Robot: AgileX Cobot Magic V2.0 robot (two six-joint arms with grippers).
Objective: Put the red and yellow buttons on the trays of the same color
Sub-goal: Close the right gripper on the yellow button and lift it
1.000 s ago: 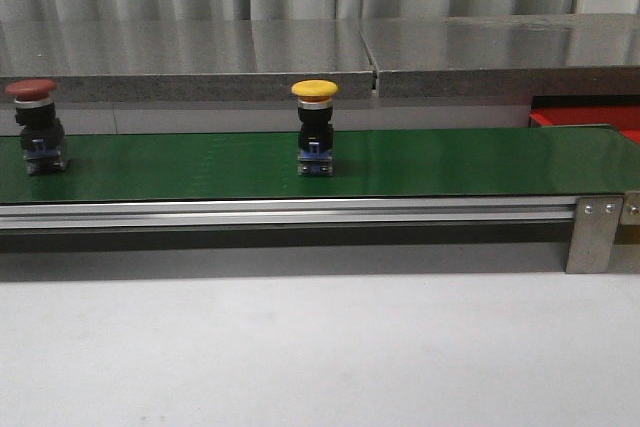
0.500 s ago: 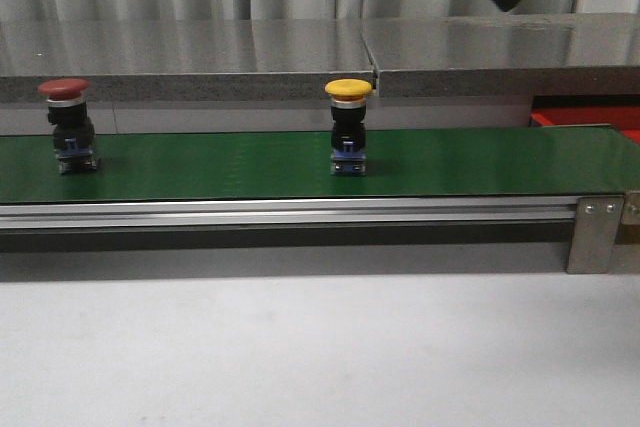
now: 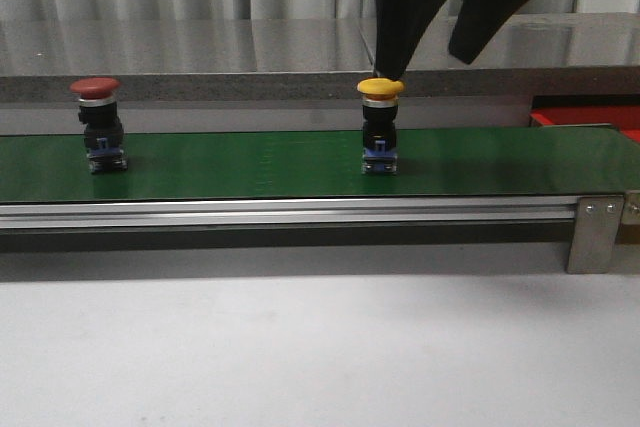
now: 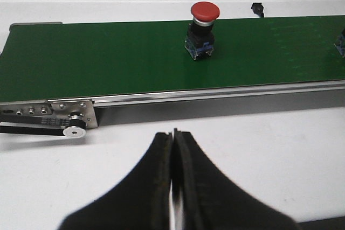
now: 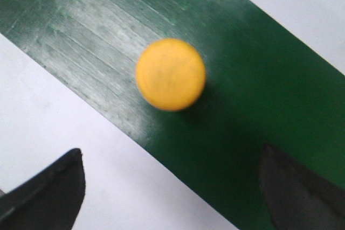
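Right gripper [image 3: 440,47] jaws spread above yellow button [image 3: 380,125] to straddle it; left gripper [image 4: 173,149] jaws pressed together, idle.

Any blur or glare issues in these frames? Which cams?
Right wrist view: yellow button is soft-edged, likely motion blur, and the green belt shows streaky glare. Front view: sharp on both buttons; the steel ledge behind reflects the wall. Left wrist view: crisp on the red button; the left gripper is dark, slightly soft.
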